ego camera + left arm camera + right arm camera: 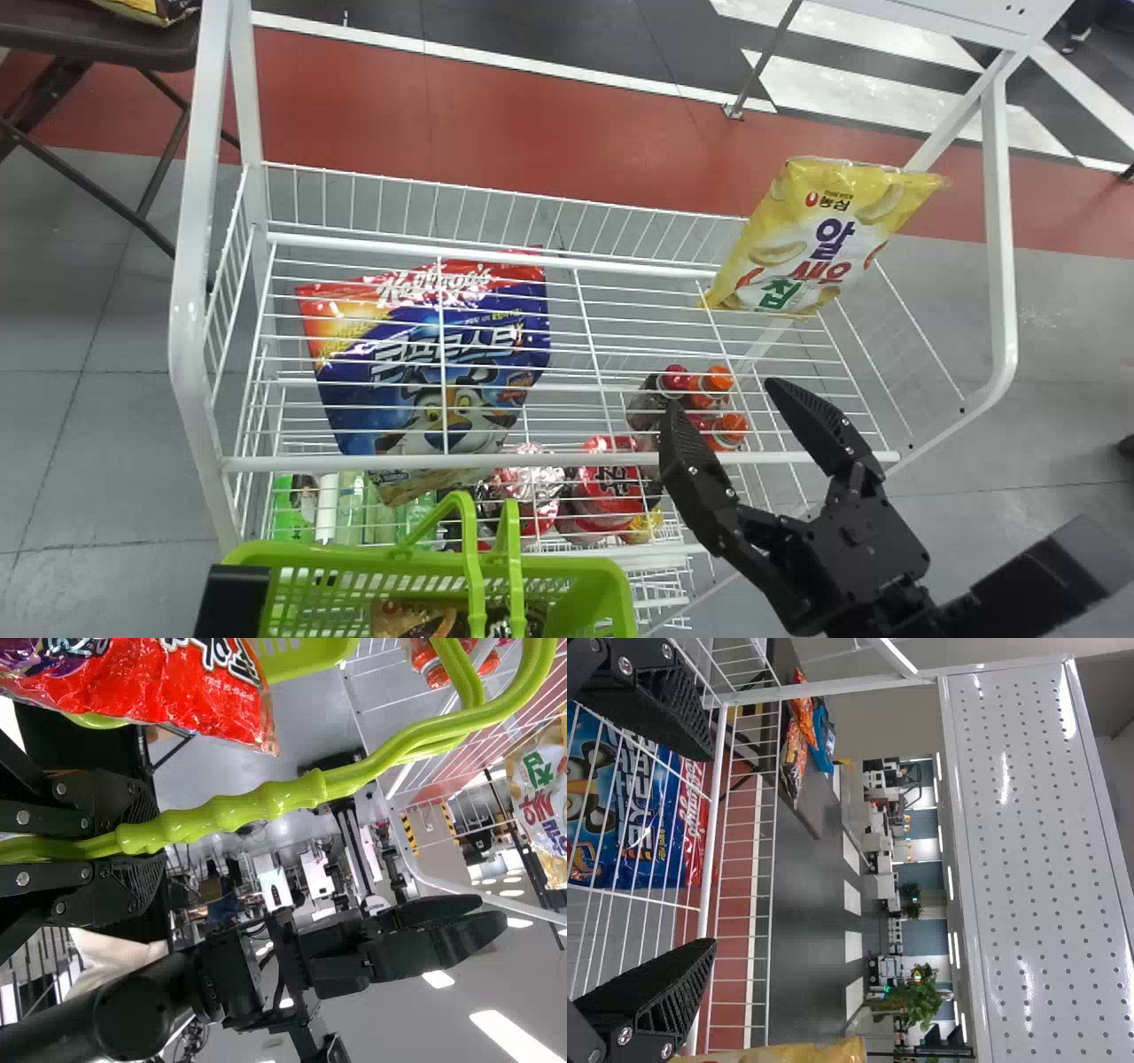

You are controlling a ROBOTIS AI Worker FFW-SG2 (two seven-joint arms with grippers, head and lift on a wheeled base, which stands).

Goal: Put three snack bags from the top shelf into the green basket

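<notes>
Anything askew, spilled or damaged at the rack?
Only the yellow bag: it stands at the far right corner of the top shelf, tilted, with its upper end angled to the right in the head view. Looks propped rather than set square, so it may tip if bumped. I see no spill or damage.

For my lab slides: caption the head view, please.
Open right gripper at wire shelf bearing blue cereal bag and yellow snack bag; green basket in front.

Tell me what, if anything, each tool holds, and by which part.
The left tool grips the green plastic basket by its ribbed handle; the right tool, open, holds nothing.
</notes>
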